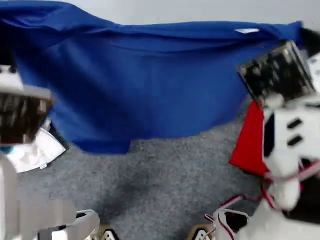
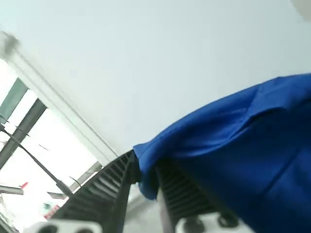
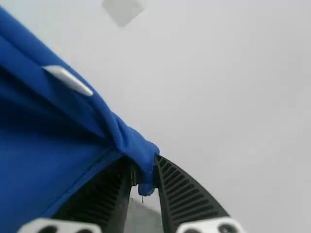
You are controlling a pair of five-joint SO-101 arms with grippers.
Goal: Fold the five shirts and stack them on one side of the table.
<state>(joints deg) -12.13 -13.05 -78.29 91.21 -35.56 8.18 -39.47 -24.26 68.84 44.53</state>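
Observation:
A large blue shirt (image 1: 150, 80) hangs stretched in the air across the table, held up at both top corners. My left gripper (image 2: 146, 170) is shut on one corner of the blue shirt (image 2: 233, 160), cloth pinched between its ribbed fingers (image 2: 104, 189). My right gripper (image 3: 143, 172) is shut on the other corner of the blue shirt (image 3: 53, 145), near a white neck label (image 3: 68, 80). In the high view the arms stand at the left (image 1: 20, 115) and right (image 1: 280, 75) edges. A red shirt (image 1: 250, 140) lies at the right, a white shirt (image 1: 35, 150) at the left.
The grey table surface (image 1: 165, 185) shows below the hanging shirt. The arm bases (image 1: 235, 225) with red and white cables stand at the front edge. Both wrist views face a pale wall, the left one also a window frame (image 2: 29, 121).

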